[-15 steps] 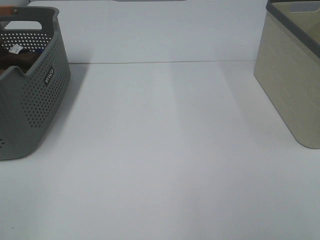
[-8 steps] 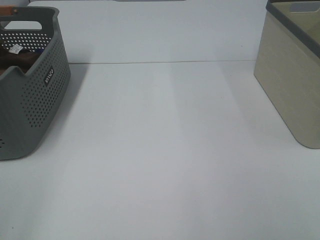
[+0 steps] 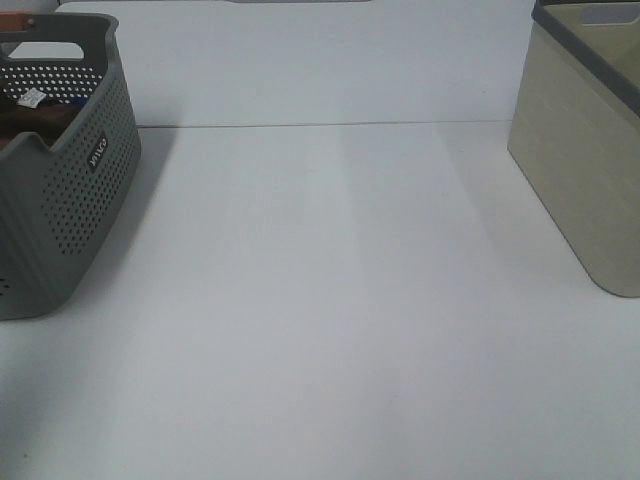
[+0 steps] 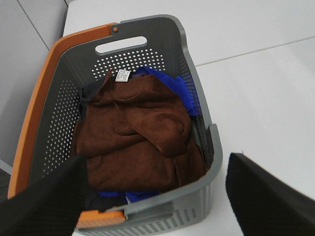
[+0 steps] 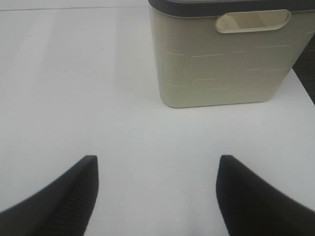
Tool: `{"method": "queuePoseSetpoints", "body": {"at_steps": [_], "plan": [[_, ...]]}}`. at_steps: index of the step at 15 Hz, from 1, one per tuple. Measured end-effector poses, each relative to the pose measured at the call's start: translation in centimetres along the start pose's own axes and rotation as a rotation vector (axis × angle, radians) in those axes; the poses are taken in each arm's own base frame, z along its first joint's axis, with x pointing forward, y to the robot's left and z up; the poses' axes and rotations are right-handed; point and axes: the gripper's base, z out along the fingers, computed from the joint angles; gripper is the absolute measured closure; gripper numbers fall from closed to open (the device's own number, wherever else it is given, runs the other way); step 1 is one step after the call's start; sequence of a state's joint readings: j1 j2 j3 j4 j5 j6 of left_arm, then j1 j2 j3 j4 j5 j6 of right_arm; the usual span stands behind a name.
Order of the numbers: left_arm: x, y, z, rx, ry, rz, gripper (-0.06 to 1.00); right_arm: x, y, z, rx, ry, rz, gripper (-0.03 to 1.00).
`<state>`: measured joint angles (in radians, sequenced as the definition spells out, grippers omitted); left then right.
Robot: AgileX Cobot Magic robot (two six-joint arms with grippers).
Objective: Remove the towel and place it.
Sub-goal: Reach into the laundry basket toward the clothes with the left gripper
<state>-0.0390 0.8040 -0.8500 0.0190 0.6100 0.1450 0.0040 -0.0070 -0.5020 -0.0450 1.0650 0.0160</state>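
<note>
- The left hand [image 4: 156, 160] hangs released, jaws wide, above the grey laundry basket [image 4: 147, 20].
- The towel [image 4: 138, 123] lies crumpled inside it, atop blue clothing [image 4: 174, 86], ungrasped.
- The right hand [image 5: 157, 160], likewise spread, faces the beige bin [image 5: 221, 64].
- Sole change: a faint shadow, perhaps the left arm's, now darkens the near-left corner of the desk [image 3: 330, 300], so the reach seems barely begun.

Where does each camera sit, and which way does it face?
Exterior high: mounted high, looking down across the table, grey basket at left, beige bin at right; no arm shows.
Left wrist: above the grey basket, looking down at the towel inside; open left tool frames it.
Right wrist: over the table, facing the beige bin; open right tool shows.
Shared: grey basket, in exterior and left wrist.
</note>
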Motion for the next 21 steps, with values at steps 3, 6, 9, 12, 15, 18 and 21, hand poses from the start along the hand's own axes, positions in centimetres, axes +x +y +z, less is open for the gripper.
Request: {"method": "queuePoseSetpoints", "body": {"at_steps": [3,6,9,12,15,18,21], "plan": [[-3.8,0.6,7.0,0.016,0.14,-0.021,0.2,0.0,0.0,0.0,0.0,0.0,0.0,0.32],[-6.0,1.3,13.6,-0.009,0.27,-0.029,0.21,0.0,0.0,0.0,0.0,0.0,0.0,0.32],[-6.7,1.9,19.8,-0.055,0.436,-0.05,0.28,0.0,0.0,0.0,0.0,0.0,0.0,0.32],[-6.9,2.3,26.3,-0.093,0.534,-0.017,0.3,0.0,0.0,0.0,0.0,0.0,0.0,0.32],[-7.3,2.7,30.8,-0.126,0.518,0.011,0.3,0.0,0.0,0.0,0.0,0.0,0.0,0.32],[-7.0,3.1,34.5,-0.174,0.498,0.051,0.3,0.0,0.0,0.0,0.0,0.0,0.0,0.32],[-5.9,3.8,37.8,-0.242,0.458,0.06,0.3,0.0,0.0,0.0,0.0,0.0,0.0,0.32]]}}
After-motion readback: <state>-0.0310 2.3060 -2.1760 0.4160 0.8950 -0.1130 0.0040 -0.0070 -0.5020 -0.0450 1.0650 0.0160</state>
